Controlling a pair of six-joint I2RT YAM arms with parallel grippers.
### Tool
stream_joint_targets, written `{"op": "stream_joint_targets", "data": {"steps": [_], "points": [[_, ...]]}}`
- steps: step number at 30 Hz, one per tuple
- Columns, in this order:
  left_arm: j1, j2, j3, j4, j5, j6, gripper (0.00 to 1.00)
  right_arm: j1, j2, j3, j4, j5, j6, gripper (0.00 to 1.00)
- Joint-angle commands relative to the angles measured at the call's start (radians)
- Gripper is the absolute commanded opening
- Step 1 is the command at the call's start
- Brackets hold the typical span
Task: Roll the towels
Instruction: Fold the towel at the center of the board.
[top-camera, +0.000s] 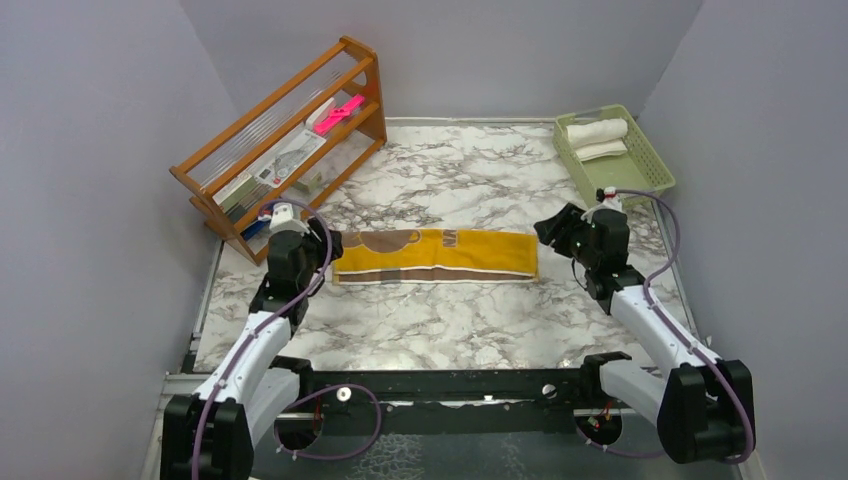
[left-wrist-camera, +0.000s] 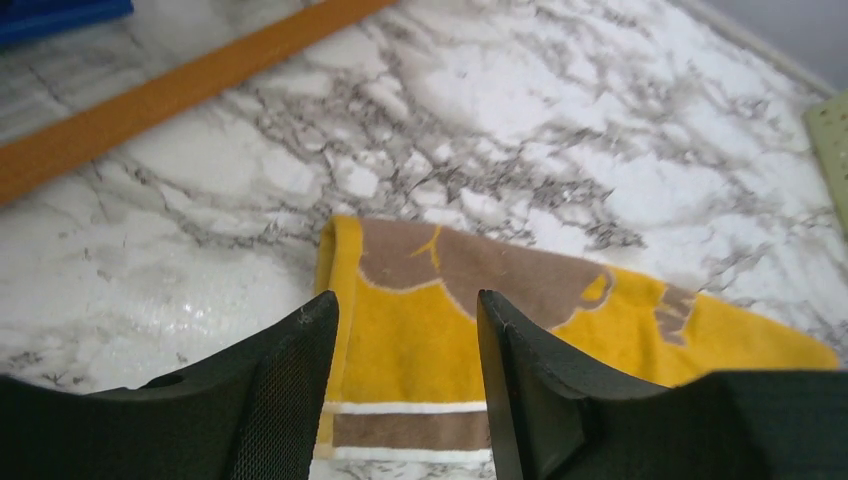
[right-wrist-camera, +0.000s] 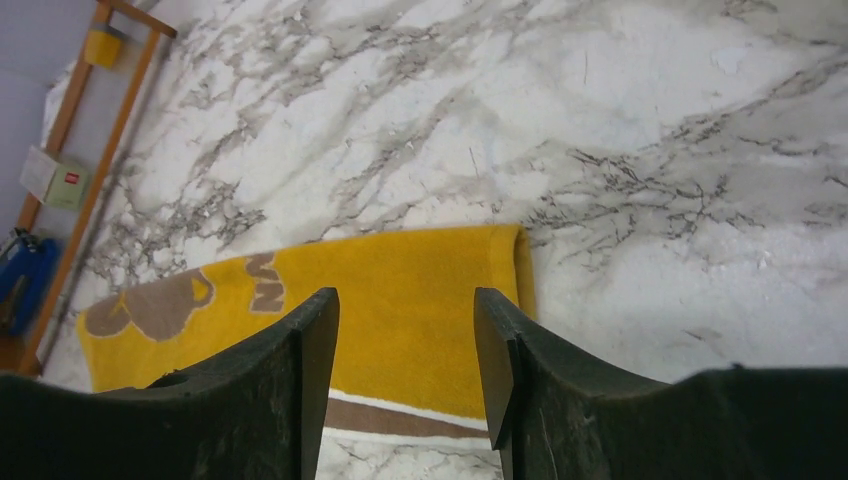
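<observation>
Here, the yellow towel (top-camera: 435, 255) is laid as a long flat strip on the table (top-camera: 450, 320), brown print showing. It is flanked by the left gripper (left-wrist-camera: 408, 305) and right gripper (right-wrist-camera: 405, 300), jaws parted, empty

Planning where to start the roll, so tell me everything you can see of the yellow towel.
The yellow towel is terry-looking cloth, mustard with a brown cartoon print toward its left end and brown-and-white stripes along its near edge. It lies flat, unrolled, as a folded strip across the marble table. The left gripper and right gripper hang open over its ends, not gripping.
</observation>
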Motion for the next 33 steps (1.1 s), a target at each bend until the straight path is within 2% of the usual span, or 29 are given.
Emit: {"op": "stream_joint_targets", "data": {"steps": [1, 4, 8, 13, 17, 28, 33], "points": [[0.000, -0.052, 0.054, -0.023, -0.009, -0.010, 0.56, 0.009, 0.037, 0.005, 0.129, -0.039, -0.020, 0.52], [0.000, 0.015, 0.075, -0.019, 0.065, -0.002, 0.52, 0.042, 0.163, 0.054, 0.134, -0.127, -0.058, 0.50], [0.000, 0.201, 0.130, -0.075, 0.082, -0.009, 0.45, 0.111, 0.344, 0.150, 0.073, -0.190, -0.104, 0.49], [0.009, 0.393, 0.164, -0.072, 0.070, -0.011, 0.42, 0.127, 0.388, 0.130, 0.113, -0.245, -0.114, 0.49], [0.023, 0.420, 0.148, -0.029, 0.065, -0.024, 0.43, 0.126, 0.378, 0.108, 0.107, -0.261, -0.141, 0.49], [0.047, 0.466, 0.175, -0.110, 0.077, 0.013, 0.44, 0.126, 0.377, 0.069, 0.126, -0.291, -0.148, 0.49], [0.052, 0.423, 0.176, -0.128, 0.079, 0.032, 0.52, 0.126, 0.374, 0.074, 0.121, -0.297, -0.154, 0.49]]}}
